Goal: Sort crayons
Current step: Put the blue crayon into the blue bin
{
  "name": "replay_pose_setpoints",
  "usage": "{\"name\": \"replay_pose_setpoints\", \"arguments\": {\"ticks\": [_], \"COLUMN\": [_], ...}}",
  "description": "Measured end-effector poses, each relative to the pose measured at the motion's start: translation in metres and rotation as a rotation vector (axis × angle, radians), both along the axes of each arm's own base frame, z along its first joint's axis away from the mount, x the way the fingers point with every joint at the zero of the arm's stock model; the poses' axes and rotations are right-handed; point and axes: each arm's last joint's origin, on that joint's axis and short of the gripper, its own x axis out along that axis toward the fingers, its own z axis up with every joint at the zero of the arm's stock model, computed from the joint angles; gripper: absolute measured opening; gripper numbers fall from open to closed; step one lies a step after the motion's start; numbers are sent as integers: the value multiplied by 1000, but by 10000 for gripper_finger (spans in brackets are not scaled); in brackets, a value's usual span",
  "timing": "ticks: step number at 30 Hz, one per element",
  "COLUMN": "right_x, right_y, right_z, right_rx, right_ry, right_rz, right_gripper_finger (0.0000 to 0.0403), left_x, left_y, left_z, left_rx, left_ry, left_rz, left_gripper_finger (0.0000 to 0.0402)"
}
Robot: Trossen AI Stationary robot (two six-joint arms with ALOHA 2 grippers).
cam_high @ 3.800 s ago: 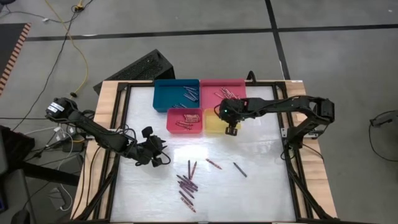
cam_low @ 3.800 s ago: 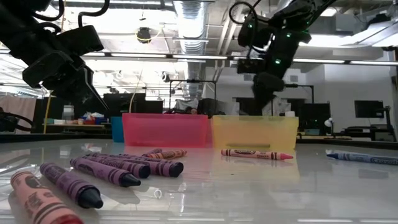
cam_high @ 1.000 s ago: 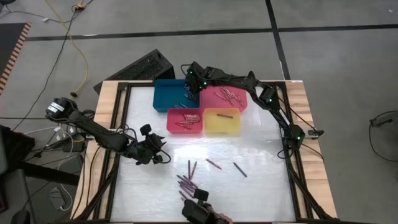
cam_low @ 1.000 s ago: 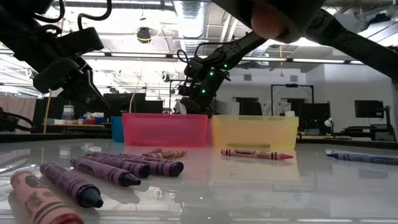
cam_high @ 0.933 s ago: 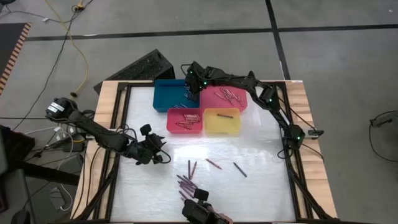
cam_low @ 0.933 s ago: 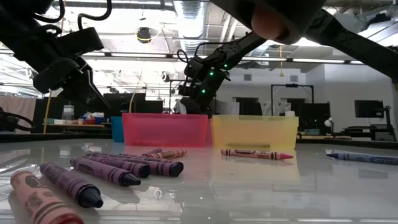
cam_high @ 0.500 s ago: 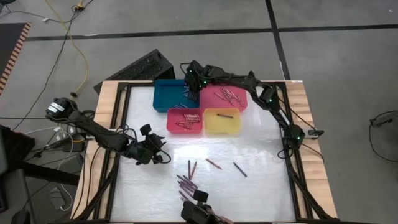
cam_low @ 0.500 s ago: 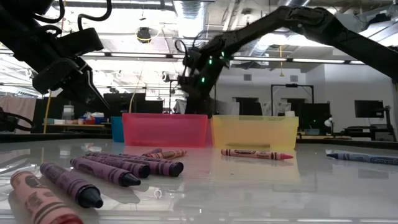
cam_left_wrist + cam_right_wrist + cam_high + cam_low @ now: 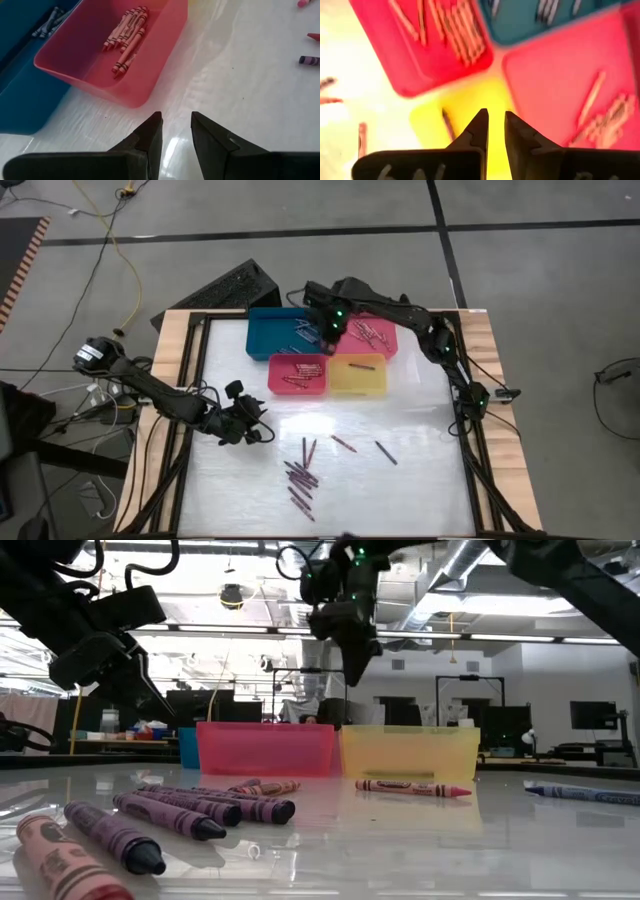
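Several loose crayons [image 9: 300,475], mostly purple, lie flat on the white table near its front. A red crayon [image 9: 343,443] and a blue crayon [image 9: 386,452] lie apart to their right. More crayons lie in the blue tray [image 9: 268,338], the large pink tray [image 9: 378,332] and the small pink tray [image 9: 297,376]. One crayon [image 9: 362,364] lies in the yellow tray [image 9: 358,380]. My right gripper [image 9: 335,332] hangs above the spot where the trays meet, pointing down. Its fingers [image 9: 496,116] stand slightly open with nothing between them. My left gripper [image 9: 258,426] hovers at the table's left, open and empty [image 9: 176,122].
The four trays stand together at the table's far middle. A black frame and wooden rails [image 9: 172,360] run round the white surface. A black wedge-shaped box lies on the floor beyond the far left corner. Bare table lies between the trays and the loose crayons.
My right gripper has risen from over the blue tray and swung toward the table's right and near side. It has tipped to point more steeply down and now hangs above the trays' junction. My left arm has kept still.
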Motion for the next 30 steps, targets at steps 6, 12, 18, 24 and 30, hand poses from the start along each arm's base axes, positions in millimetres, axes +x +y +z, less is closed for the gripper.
{"name": "replay_pose_setpoints", "arguments": {"ticks": [6,12,18,24,30], "right_x": [-2,-4,-54,-125,-174], "right_y": [55,123,164,198,234], "right_z": [3,-5,-20,-47,-77], "right_rx": [22,20,-3,2,145], "right_ry": [182,258,399,290,64], "right_rz": [18,166,45,-236,-406], "right_gripper_finger": [56,56,56,56,56], "left_x": [0,-1,-2,-2,-2], "left_y": [0,-1,-1,0,0], "left_z": [0,-2,-3,-2,-2], "left_rx": [-2,-43,-34,-28,-27], "left_ry": [2,27,32,25,24], "left_rz": [0,-33,-25,-19,-18], "left_gripper_finger": [94,94,94,94,94]}}
